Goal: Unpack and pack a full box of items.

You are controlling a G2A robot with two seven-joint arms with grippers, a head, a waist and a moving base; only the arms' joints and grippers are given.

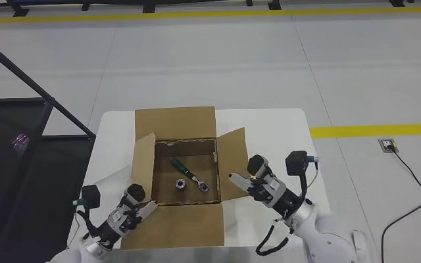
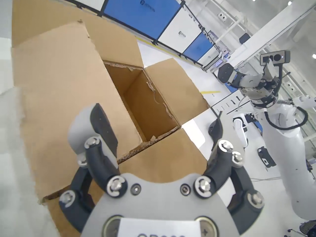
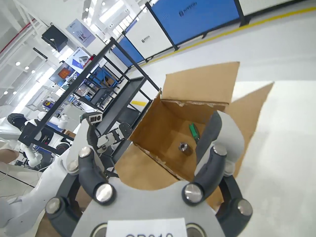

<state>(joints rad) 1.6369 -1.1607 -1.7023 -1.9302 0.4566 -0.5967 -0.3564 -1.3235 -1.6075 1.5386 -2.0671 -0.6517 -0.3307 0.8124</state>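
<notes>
A brown cardboard box (image 1: 176,123) stands upright on the white bench (image 1: 276,131), its top open and three flaps spread outward, the left one folded inward. A green-handled steel ratchet wrench (image 1: 190,175) lies flat and diagonal on the box floor, its handle toward the far wall. A short silvery cylindrical metal socket (image 1: 179,185) sits just beside the wrench, nearer the robot's side.

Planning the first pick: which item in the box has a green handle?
The long ratchet, lying diagonally; the other is a short round metal socket.

Box (image 1: 174,122) — matt cardboard, ragged edges; socket (image 1: 179,184) — shiny metal.
</notes>
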